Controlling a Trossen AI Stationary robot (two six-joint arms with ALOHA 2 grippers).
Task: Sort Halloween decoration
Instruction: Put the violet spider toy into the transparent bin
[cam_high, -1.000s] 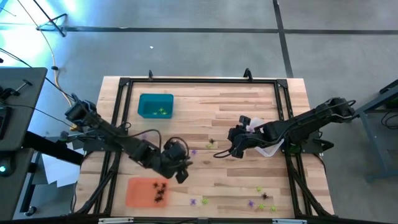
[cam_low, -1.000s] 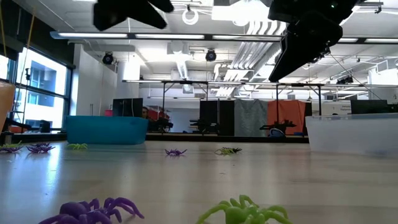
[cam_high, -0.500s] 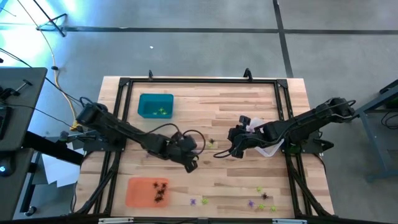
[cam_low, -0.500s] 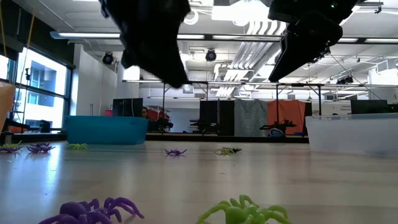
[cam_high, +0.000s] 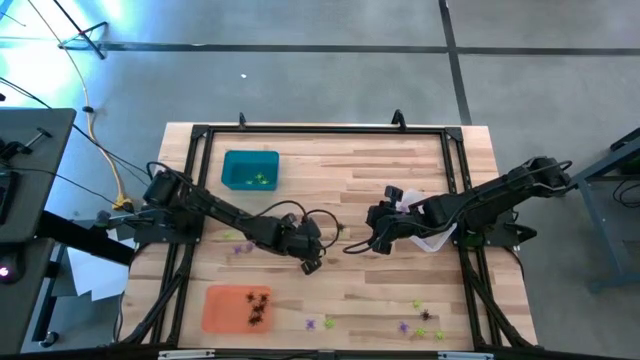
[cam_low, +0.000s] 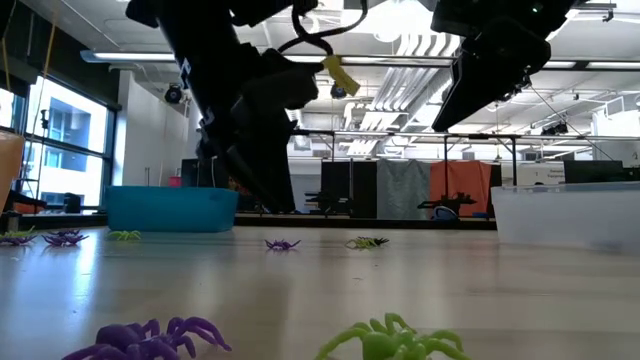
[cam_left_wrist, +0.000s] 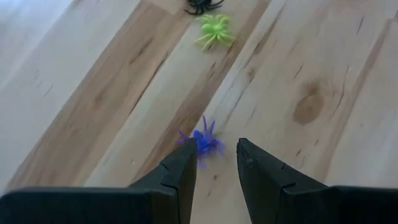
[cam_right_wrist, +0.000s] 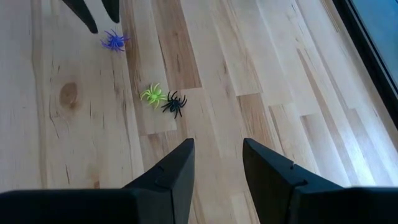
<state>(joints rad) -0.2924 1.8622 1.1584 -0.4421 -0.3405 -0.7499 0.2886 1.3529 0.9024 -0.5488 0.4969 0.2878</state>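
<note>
Left gripper (cam_left_wrist: 216, 163) hovers low, fingers parted and empty, over purple spider (cam_left_wrist: 204, 141).

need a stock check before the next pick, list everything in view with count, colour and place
table: one, light wood with a black frame, under everything
teal tray: one, far left part of the table, yellow-green spiders inside
orange tray: one, near left edge, black spiders inside
clear tray: one, by the right arm
purple spider: one, just ahead of the left gripper's fingers
yellow-green spider: one, mid-table, beside a black spider
loose spiders: several, purple, yellow-green and black, near right part of the table; exact count unclear
left gripper: open, low over the purple spider, mid-table
right gripper: open, above the table, right of centre
</note>
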